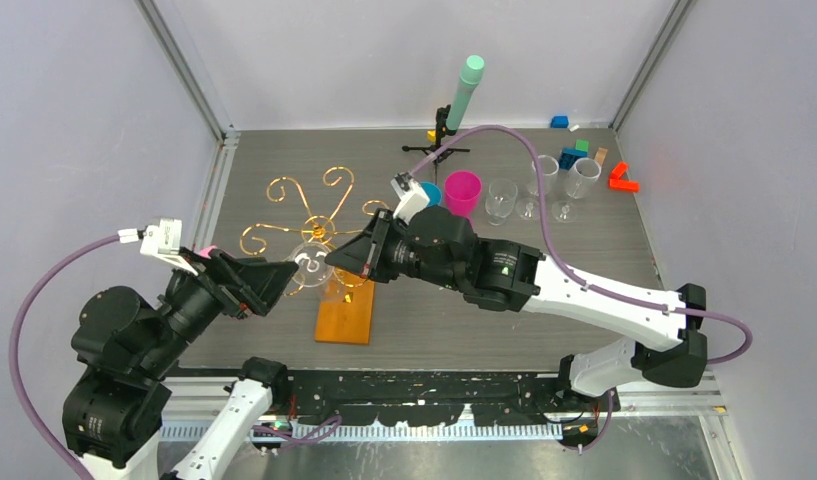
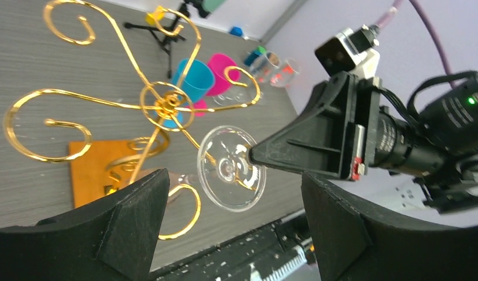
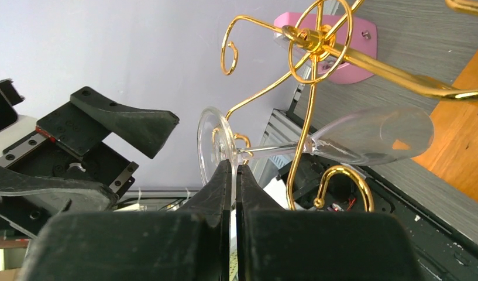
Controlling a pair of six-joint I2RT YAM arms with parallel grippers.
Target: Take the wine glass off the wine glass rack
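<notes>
Wine glass (image 3: 371, 137) on wine glass rack (image 1: 346, 315), foot in closed right gripper (image 3: 235, 170); left gripper (image 2: 234, 177) wide.

The clear wine glass (image 3: 371, 136) hangs upside down. Its stem is hooked in a curled arm of the gold wire wine glass rack (image 2: 166, 105), with its bowl over the rack's flat orange base (image 1: 346, 312). The right hand (image 3: 233, 170) pinches its round foot.
</notes>
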